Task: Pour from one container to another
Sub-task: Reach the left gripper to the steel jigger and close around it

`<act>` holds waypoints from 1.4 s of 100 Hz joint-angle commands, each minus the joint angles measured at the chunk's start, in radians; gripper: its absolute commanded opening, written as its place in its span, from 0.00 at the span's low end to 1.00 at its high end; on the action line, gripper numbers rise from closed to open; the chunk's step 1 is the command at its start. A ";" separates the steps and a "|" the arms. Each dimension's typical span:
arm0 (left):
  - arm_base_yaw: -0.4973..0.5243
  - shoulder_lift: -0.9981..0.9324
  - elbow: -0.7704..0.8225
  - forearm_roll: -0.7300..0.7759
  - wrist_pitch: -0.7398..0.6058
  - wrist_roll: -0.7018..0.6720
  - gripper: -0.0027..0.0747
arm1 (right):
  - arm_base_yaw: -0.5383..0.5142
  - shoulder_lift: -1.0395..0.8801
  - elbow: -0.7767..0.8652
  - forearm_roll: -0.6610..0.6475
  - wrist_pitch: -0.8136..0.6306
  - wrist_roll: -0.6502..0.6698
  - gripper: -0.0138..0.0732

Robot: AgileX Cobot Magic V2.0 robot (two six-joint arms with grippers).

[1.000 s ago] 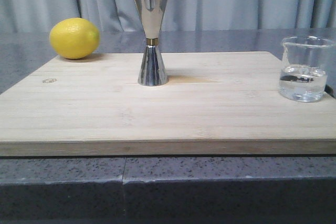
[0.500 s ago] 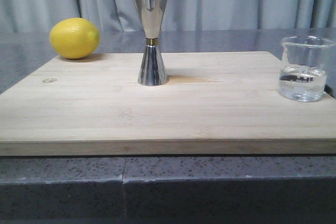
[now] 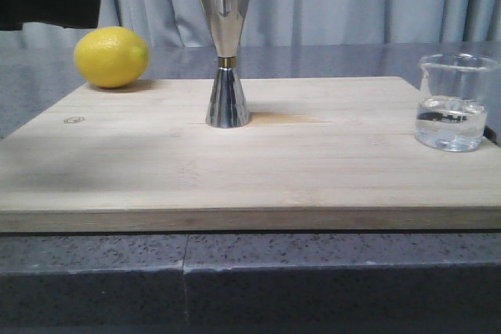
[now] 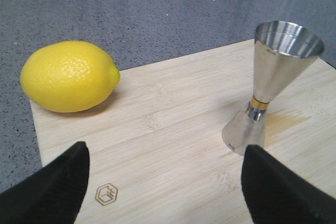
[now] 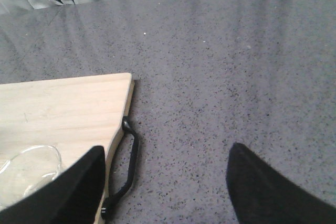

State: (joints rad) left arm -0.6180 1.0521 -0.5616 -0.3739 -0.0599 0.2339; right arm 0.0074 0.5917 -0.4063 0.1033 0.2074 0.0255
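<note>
1. the glass beaker (image 3: pixel 454 103) is seen upright near the right end of the wooden board (image 3: pixel 313 170), partly filled with clear liquid, its spout turned toward the middle of the board.
2. the steel jigger (image 3: pixel 225 52) is seen upright toward the back of the board's middle, well apart from the beaker; a damp-looking stain lies on the wood just beside its base.
3. a lemon (image 3: pixel 111 56) is seen at the board's back left corner, away from both vessels.
4. the left claw (image 4: pixel 165 182) is held released above the board, with the jigger and lemon ahead of it; nothing is gripped.
5. the right claw (image 5: pixel 165 182) is likewise released, over the table (image 5: pixel 236 77) near the board's black handle (image 5: pixel 128 166), with the beaker's rim just in view beside one finger.
6. the beaker is judged light, stiff, smooth and breakable; it is best taken around the wall at mid height, spout left free, with modest pressure.
7. the jigger is judged top-heavy on a narrow foot and easily knocked over, so it may need steadying at the waist.
</note>
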 commanded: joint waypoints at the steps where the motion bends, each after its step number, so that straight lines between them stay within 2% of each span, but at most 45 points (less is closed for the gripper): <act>1: -0.025 0.021 -0.035 -0.013 -0.160 -0.002 0.75 | -0.003 0.016 -0.036 0.005 -0.067 -0.012 0.67; 16: -0.074 0.094 -0.035 0.089 -0.309 -0.002 0.75 | 0.026 0.016 -0.001 0.005 -0.138 -0.012 0.67; 42: -0.183 0.278 -0.035 0.085 -0.537 -0.002 0.75 | 0.151 0.016 0.100 -0.006 -0.313 -0.012 0.67; 57: -0.221 0.343 -0.035 0.085 -0.662 -0.010 0.75 | 0.184 0.016 0.114 -0.006 -0.325 -0.012 0.67; 71: -0.236 0.366 -0.035 0.087 -0.693 -0.043 0.75 | 0.184 0.016 0.114 -0.006 -0.325 -0.012 0.67; 95: -0.236 0.424 -0.035 0.158 -0.761 -0.209 0.75 | 0.184 0.027 0.114 -0.006 -0.329 -0.012 0.67; 140: -0.236 0.545 -0.108 0.175 -0.786 -0.248 0.75 | 0.197 0.063 0.114 -0.006 -0.341 -0.012 0.67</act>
State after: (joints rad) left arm -0.8449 1.6106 -0.6241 -0.2074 -0.7608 0.0000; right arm 0.1979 0.6451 -0.2668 0.1056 -0.0445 0.0248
